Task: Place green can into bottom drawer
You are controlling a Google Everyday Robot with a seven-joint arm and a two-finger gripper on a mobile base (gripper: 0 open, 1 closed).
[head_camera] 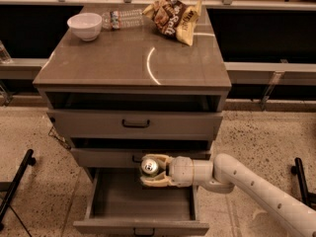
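The green can (149,166) shows its silver top with pull tab; its sides are mostly hidden by the fingers. My gripper (153,170) is shut on the can and holds it upright over the back part of the open bottom drawer (142,201), just in front of the middle drawer's face. My white arm reaches in from the lower right. The bottom drawer is pulled out, with a flat grey floor and a small dark handle at its front edge.
Two shallower drawers (136,124) with black handles sit above, slightly open. On the cabinet top (133,58) are a white bowl (85,25), a clear plastic bottle (122,19) and a chip bag (174,15). A black stand leg (15,186) lies on the floor at left.
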